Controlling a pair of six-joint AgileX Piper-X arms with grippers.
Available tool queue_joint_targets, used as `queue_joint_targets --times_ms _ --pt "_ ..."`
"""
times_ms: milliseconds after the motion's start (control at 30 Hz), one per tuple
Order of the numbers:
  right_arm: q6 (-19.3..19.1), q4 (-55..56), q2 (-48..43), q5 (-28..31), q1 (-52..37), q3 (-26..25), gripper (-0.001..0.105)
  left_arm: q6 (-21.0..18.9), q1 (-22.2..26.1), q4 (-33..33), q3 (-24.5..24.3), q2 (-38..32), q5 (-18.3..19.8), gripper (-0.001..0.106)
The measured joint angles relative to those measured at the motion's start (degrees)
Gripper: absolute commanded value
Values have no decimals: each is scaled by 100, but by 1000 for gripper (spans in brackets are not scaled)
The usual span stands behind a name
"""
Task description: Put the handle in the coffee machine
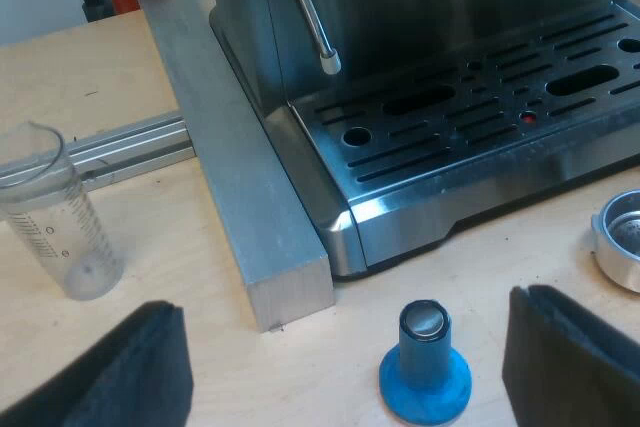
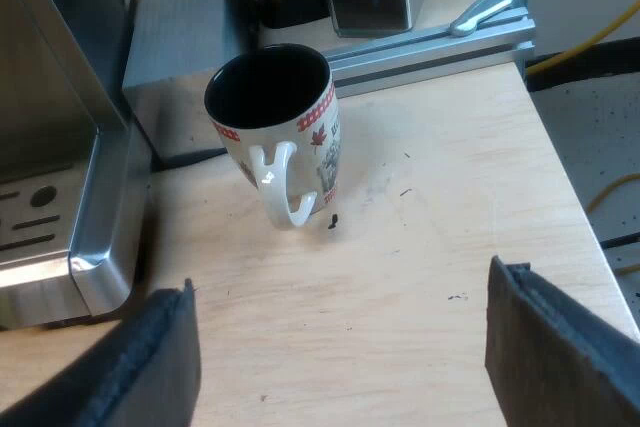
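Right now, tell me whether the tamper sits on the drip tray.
No, the tamper stands on the table at the machine's front, off the drip tray.

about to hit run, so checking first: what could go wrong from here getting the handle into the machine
The blue tamper stands just ahead of the open left end effector, near the metal holder; reaching for the holder may topple it. The mug stands close to the espresso machine; a right-arm swing could knock it.
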Motion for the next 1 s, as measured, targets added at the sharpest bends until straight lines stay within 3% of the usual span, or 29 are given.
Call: queue_joint_targets --times_ms 167,333,400,500,633,667,900,1000 --pt "7 0 0 -106 0 0 63 0 0 27 -17 0 38 69" --pt "7 327 164 -472 0 -241 63 0 0 438 -299 0 539 74" --pt "-165 512 520 -634 0 -476 63 38 0 516 -484 26 722 74" --pt "-259 636 983 -1040 120 -714 63 378 0 563 -718 385 1181 74" --pt "-321 835 1521 -1500 471 -966 63 688 0 599 -825 702 1382 74" --pt "-441 1076 1943 -1587 804 -1167 63 972 0 741 -926 931 1541 74" --pt "-588 1354 3337 -1526 2117 -1787 63 1631 0 771 -1213 1981 2321 74" --pt "-575 1368 3726 -1219 2623 -1952 63 1854 0 771 -1211 2293 2377 74"
